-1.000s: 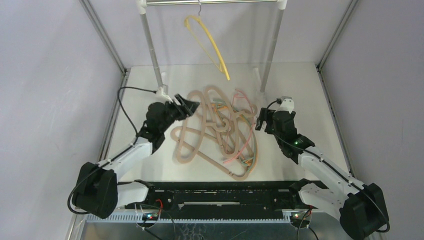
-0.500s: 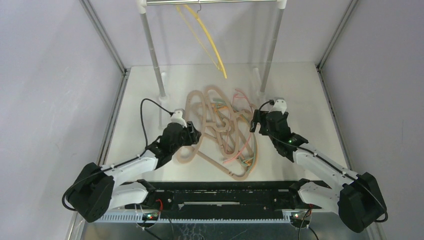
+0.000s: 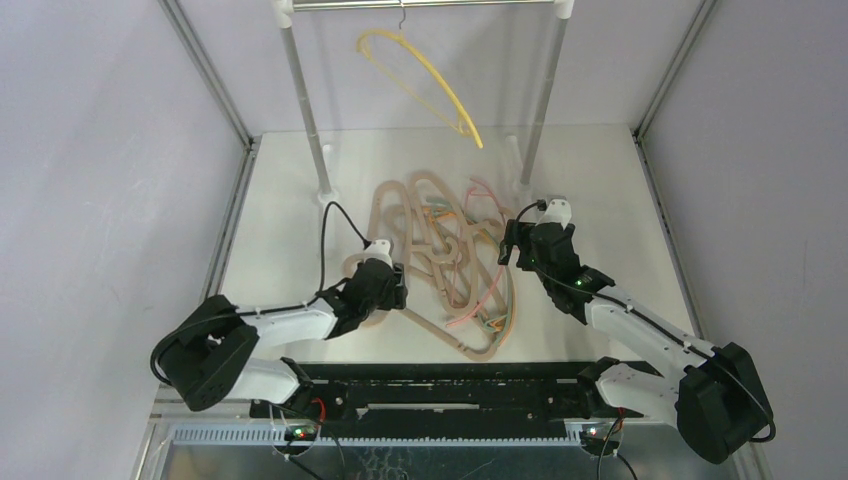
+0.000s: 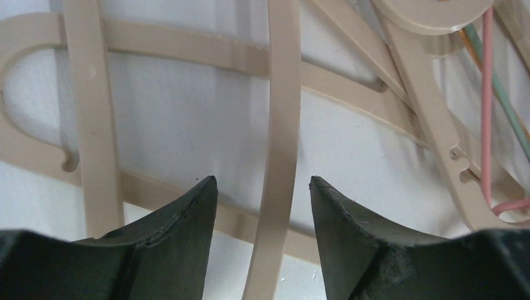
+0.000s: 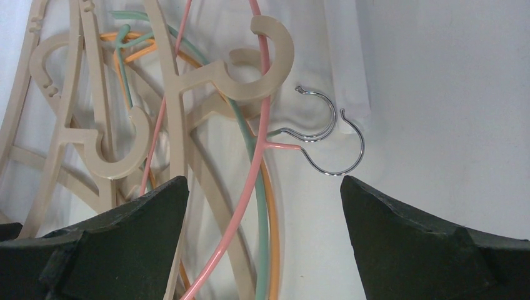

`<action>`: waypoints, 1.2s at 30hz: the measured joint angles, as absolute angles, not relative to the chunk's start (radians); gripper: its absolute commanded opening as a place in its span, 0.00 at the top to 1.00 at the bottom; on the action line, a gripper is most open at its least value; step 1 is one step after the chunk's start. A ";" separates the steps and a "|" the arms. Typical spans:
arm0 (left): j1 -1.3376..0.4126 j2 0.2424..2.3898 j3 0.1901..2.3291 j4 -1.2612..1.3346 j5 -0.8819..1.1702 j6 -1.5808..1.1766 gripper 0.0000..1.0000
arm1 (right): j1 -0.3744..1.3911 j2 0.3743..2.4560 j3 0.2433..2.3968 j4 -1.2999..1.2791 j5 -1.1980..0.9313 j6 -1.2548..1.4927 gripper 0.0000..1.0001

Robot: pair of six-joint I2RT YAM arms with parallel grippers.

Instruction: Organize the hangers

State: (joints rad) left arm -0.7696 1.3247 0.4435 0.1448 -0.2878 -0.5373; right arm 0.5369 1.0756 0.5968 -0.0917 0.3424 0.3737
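Observation:
A yellow hanger [image 3: 430, 85] hangs by its metal hook from the rail [image 3: 305, 110] at the back. Several beige hangers [image 3: 430, 240] lie tangled on the white table, with thin pink [image 5: 267, 106], green [image 5: 261, 250] and orange [image 5: 273, 250] ones among them. My left gripper [image 3: 392, 290] is low at the pile's left edge. In the left wrist view it [image 4: 262, 182] is open, with one beige hanger bar [image 4: 279, 156] between the jaws, untouched. My right gripper [image 3: 512, 245] is open wide at the pile's right edge, and in the right wrist view [image 5: 264, 181] it spans the pink, green and orange wires.
The metal hooks [image 5: 334, 147] of the thin pink and green hangers lie on the table just beyond my right gripper. The rail's two upright posts [image 3: 543, 100] stand on feet behind the pile. Frame posts and grey walls close in both sides.
My left arm has drawn back from near the rail's left foot and dropped to the pile's near left edge. The yellow hanger swings on the rail. My right gripper shifted slightly toward the pile.

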 measured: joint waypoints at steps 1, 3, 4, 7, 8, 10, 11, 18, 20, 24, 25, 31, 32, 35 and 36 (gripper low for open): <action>-0.769 1.334 0.443 0.146 -0.293 -0.537 0.49 | 0.537 1.076 0.597 -0.092 0.343 0.374 0.00; -0.770 1.349 0.449 0.148 -0.296 -0.534 0.55 | 0.537 1.076 0.597 -0.092 0.346 0.374 0.00; -0.770 1.356 0.450 0.149 -0.296 -0.532 0.56 | 0.537 1.076 0.597 -0.092 0.348 0.374 0.00; -0.770 1.367 0.455 0.154 -0.301 -0.531 0.64 | 0.537 1.076 0.597 -0.092 0.353 0.374 0.00; -0.770 1.370 0.457 0.154 -0.300 -0.531 0.71 | 0.537 1.076 0.597 -0.092 0.356 0.374 0.00; -0.770 1.371 0.457 0.154 -0.299 -0.530 0.96 | 0.537 1.076 0.597 -0.092 0.357 0.374 0.00; -0.770 1.371 0.457 0.153 -0.289 -0.529 0.99 | 0.537 1.076 0.597 -0.092 0.358 0.374 0.00; -0.770 1.298 0.458 0.100 -0.279 -0.530 1.00 | 0.537 1.079 0.597 -0.083 0.360 0.374 0.00; -0.770 1.259 0.460 0.077 -0.275 -0.529 1.00 | 0.537 1.082 0.597 -0.077 0.360 0.373 0.00; -0.770 1.131 0.491 0.005 -0.252 -0.525 1.00 | 0.537 1.088 0.597 -0.065 0.361 0.373 0.00; -0.770 1.095 0.503 -0.005 -0.248 -0.525 1.00 | 0.537 1.090 0.597 -0.062 0.361 0.373 0.00; -0.770 0.881 0.597 -0.025 -0.242 -0.546 1.00 | 0.537 1.090 0.597 -0.057 0.371 0.373 0.00; -0.770 0.854 0.612 -0.024 -0.244 -0.552 1.00 | 0.537 1.090 0.597 -0.057 0.374 0.373 0.00; -0.768 0.795 0.638 -0.003 -0.255 -0.575 1.00 | 0.537 1.086 0.597 -0.057 0.385 0.373 0.00; -0.762 0.777 0.639 0.017 -0.256 -0.586 1.00 | 0.537 1.083 0.597 -0.057 0.388 0.373 0.00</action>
